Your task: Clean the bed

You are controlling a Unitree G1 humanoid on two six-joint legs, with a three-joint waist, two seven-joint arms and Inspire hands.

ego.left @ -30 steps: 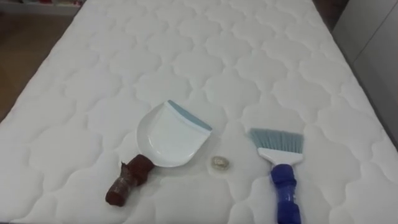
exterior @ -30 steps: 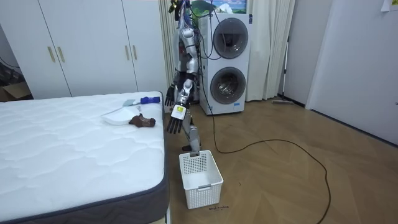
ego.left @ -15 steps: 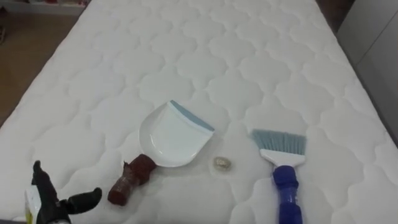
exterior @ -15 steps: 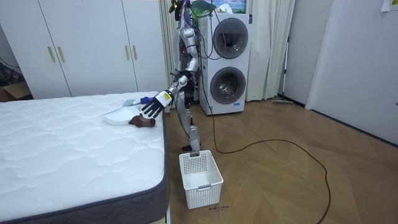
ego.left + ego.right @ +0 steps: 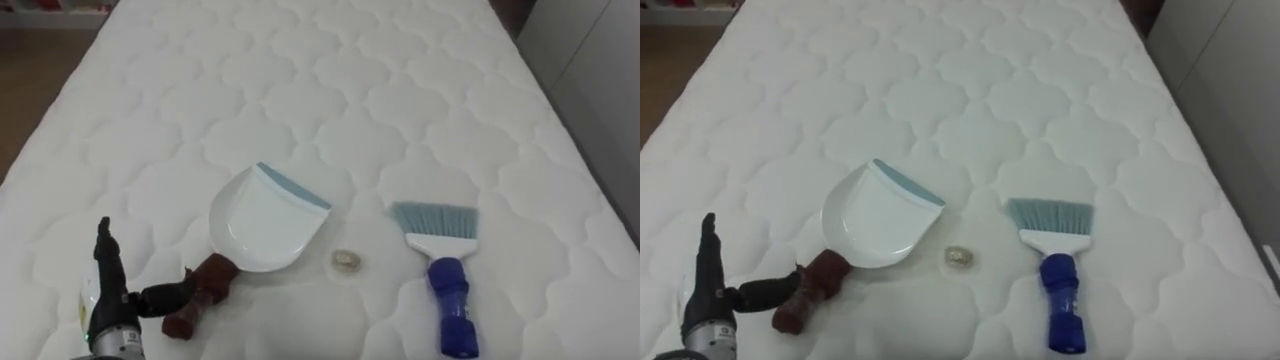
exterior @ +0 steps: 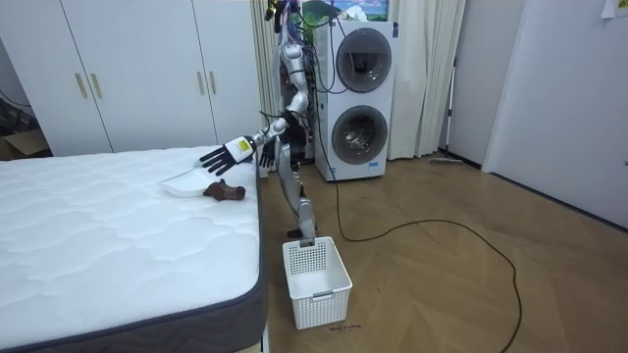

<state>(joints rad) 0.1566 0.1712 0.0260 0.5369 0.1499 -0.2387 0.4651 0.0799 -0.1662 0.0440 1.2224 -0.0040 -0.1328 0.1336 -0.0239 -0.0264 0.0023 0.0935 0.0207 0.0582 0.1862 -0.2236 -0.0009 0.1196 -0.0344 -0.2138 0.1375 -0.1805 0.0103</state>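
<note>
Left robot hand (image 5: 112, 305) nearer dustpan (image 5: 262, 218)

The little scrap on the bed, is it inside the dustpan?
No, the scrap lies on the bed between the dustpan and the brush.

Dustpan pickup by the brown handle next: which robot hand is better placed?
Left. The left robot hand is open beside the dustpan, with its thumb pointing at the brown handle. The brush lies further right, beyond the small scrap.

Nature of small pale lump (image 5: 347, 261) unclear
</note>
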